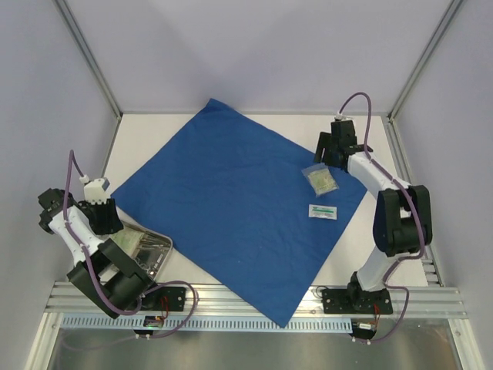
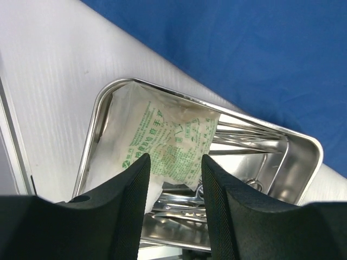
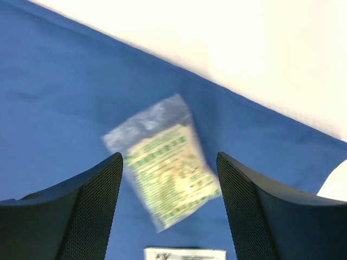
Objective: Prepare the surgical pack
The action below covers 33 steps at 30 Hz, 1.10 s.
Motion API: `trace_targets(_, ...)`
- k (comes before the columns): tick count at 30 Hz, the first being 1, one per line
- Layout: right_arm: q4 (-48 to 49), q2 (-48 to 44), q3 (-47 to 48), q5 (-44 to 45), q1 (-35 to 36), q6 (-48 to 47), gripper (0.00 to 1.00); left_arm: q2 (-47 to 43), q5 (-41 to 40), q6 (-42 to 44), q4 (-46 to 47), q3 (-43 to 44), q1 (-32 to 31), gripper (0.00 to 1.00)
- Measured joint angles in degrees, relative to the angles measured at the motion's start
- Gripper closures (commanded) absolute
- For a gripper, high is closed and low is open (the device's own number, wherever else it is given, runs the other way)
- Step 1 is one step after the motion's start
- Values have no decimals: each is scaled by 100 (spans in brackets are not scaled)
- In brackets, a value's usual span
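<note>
The surgical pack is a wide royal-blue drape [image 1: 231, 196] lying flat and diamond-wise on the table. On its right part rest a clear packet with green print [image 1: 320, 179] [image 3: 165, 173] and a small white labelled packet [image 1: 323, 211] [image 3: 184, 253]. My right gripper [image 1: 330, 154] [image 3: 169, 160] hovers open just above the green-print packet, holding nothing. At the left, my left gripper [image 1: 115, 225] [image 2: 174, 162] hangs open over a steel tray [image 1: 158, 254] [image 2: 95, 116]. In the tray lie another green-print packet [image 2: 168, 135] and steel instruments [image 2: 244, 141].
Grey walls and aluminium posts enclose the white table. A slotted metal rail [image 1: 254, 297] runs along the near edge, with both arm bases bolted to it. The drape's near corner overhangs that rail. The tray sits just off the drape's left edge.
</note>
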Motion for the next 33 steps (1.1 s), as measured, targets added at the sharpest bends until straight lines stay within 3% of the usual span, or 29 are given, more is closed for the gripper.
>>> trace_targets(6,-354,1005,188,-155,-413,-258,35,-146,79,2,-420,225,0,48)
trace_targets(10,-431,1215,188,-435,-424,-323,58,-179,114,2,-647,254,0,48)
trace_targets(13,-411,1200,186,-575,-402,-376,88,-234,151,4,-815,321,0,48)
trace_targets(15,-387,1158,151,-651,-398,-378,98,-291,186,17,-909,378,0,47)
trace_targets(25,-400,7,-267,-909,-22,-435,100,-531,599,258,-1744,866,-46,47)
trace_targets(29,-138,-710,-461,-953,1080,-317,99,-533,787,389,-2041,1115,-402,38)
trace_targets(33,535,-1005,-474,-955,2533,-68,99,-535,914,426,-2170,1484,-1193,31)
